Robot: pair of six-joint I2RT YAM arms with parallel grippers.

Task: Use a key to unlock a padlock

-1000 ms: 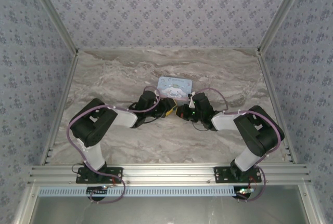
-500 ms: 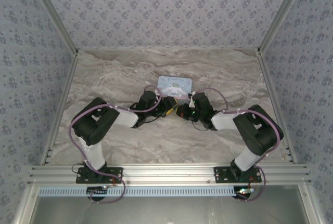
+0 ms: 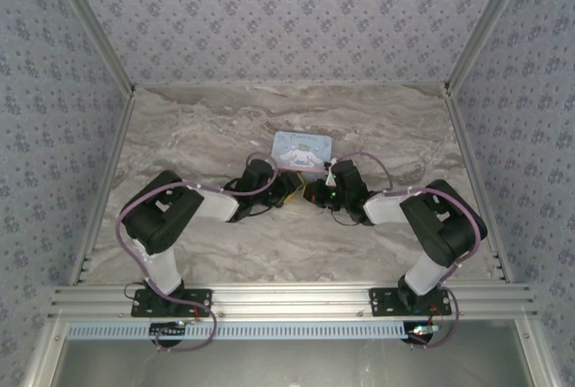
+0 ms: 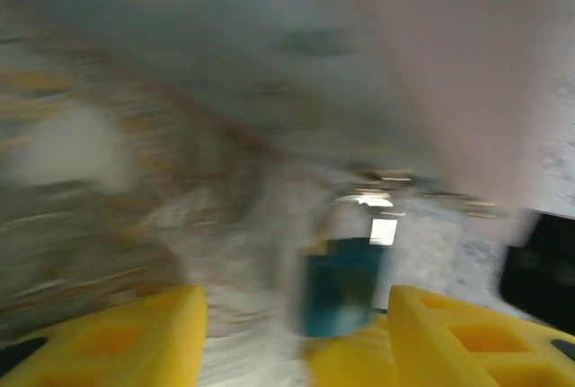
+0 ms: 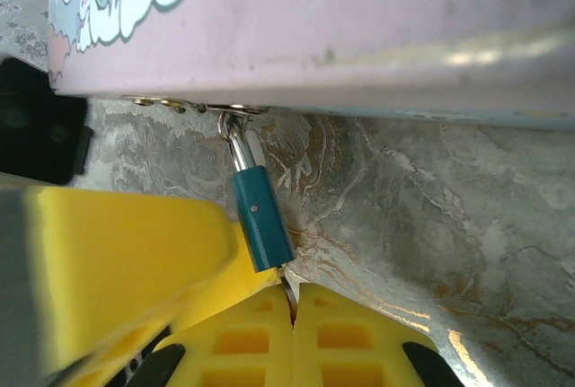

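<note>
Padlock: The teal padlock (image 5: 260, 221) hangs by its thin metal shackle from a small hasp (image 5: 235, 122) on the near edge of the tin (image 5: 359, 19). Its body slants across the table (image 5: 431, 216) just in front of the tin.
Key: The key (image 5: 287, 291), a thin dark sliver, pokes out of the right gripper (image 5: 294, 315) with its tip at the padlock's bottom end. Whether it has entered the keyhole cannot be told.
Right gripper: Clamped tight on the key with its yellow fingers pressed together, directly below the padlock.
Left gripper: The left gripper (image 4: 296, 306) holds its jaws apart, with one yellow finger on each side of the padlock. Its wrist view is badly blurred, so whether it touches the padlock cannot be told.
Tin: Pale pink and blue with a cartoon print on the lid, it lies flat at mid-table, just beyond both grippers.
Table: Marble-patterned. Both arms reach inward from the near edge, and the grippers meet nose to nose at the tin's near side.
Walls: Floral-print panels close in the table on three sides.
</note>
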